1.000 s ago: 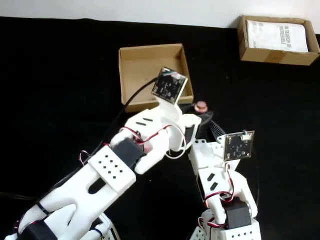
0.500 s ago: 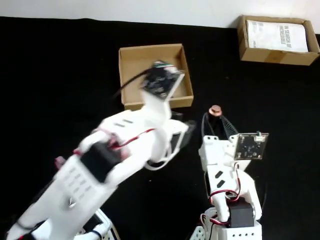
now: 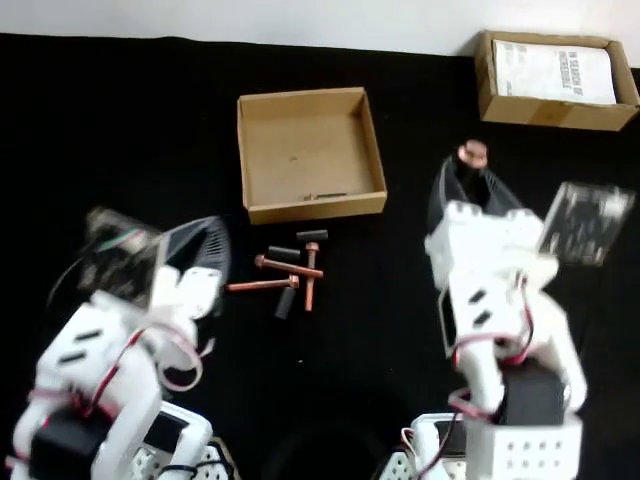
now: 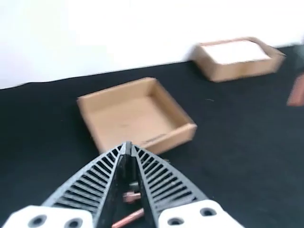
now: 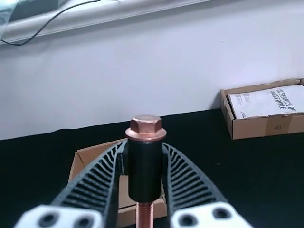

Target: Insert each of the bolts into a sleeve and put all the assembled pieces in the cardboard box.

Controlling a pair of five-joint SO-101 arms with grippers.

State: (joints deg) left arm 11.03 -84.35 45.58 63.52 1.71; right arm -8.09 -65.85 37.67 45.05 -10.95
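**Right arm's got one put together**

Left gripper [image 4: 126, 149] is pinched closed on nothing, just left of the loose bolts [image 3: 290, 266] and sleeves [image 3: 285, 303]. Those lie right in front of the box [image 3: 315, 208]. Right gripper [image 3: 470, 175] clamps a sleeve [image 5: 145, 173] with a bolt [image 5: 146, 129] through it, right of the box.

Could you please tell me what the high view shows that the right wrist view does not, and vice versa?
High view: loose bolts and sleeves on the table beside the cardboard box, and the left gripper. Right wrist view: the black sleeve in the right gripper, the bolt's thread sticking out beneath. Both: that gripper, the copper bolt head, the cardboard box, the paper-filled box.
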